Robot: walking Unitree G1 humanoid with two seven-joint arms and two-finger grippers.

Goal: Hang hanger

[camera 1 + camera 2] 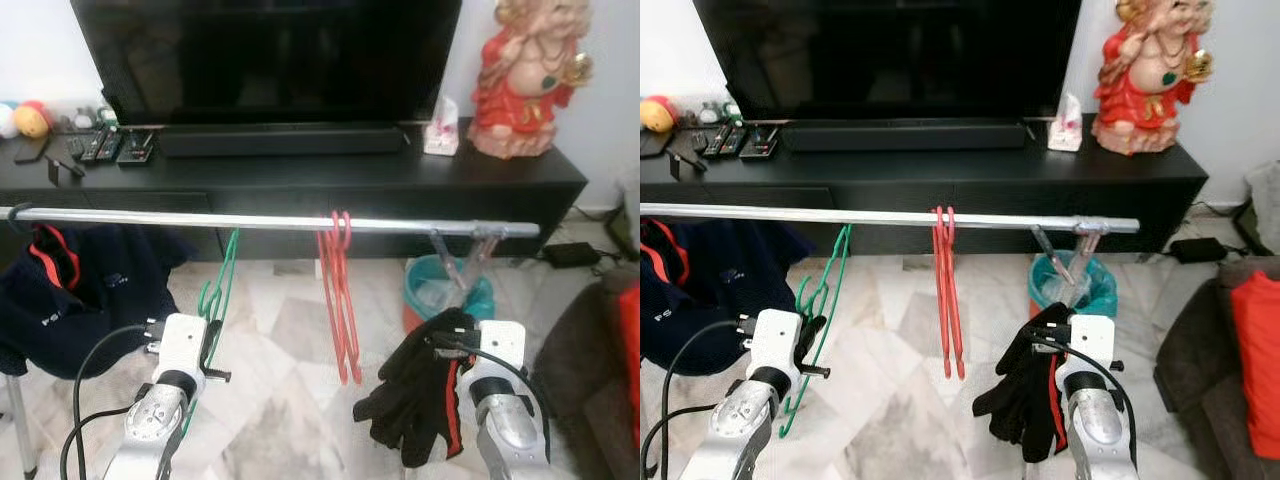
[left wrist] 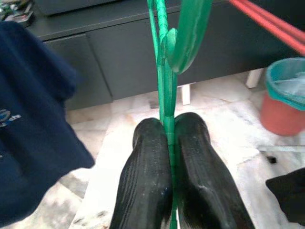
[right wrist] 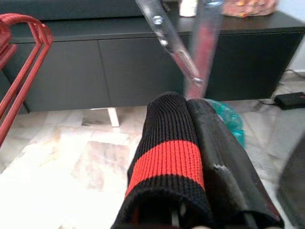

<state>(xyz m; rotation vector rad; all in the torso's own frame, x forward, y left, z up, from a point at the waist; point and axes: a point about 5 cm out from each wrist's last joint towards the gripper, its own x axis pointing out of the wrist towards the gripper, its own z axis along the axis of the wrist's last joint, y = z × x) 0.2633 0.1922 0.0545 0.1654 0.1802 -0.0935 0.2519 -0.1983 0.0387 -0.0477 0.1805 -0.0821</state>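
The left pincer [image 1: 207,345] was clamped on the lower frame of a green plastic hanger [image 1: 222,285], whose far end pointed towards the silver clothes rail [image 1: 270,222], at about twelve o'clock from the wrist; the hook stood near the pincer, not over the rail. The right pincer [image 1: 450,345] was closed on a black knitted garment with a red stripe [image 1: 425,385], at about four o'clock from the red hangers [image 1: 340,290] on the rail. The green hanger looked light, thin and stiff but slippery, likely to swing or twist; its straight bar seemed the safest hold. A navy garment [image 1: 80,290] hung at nine o'clock with white lettering too small to read.
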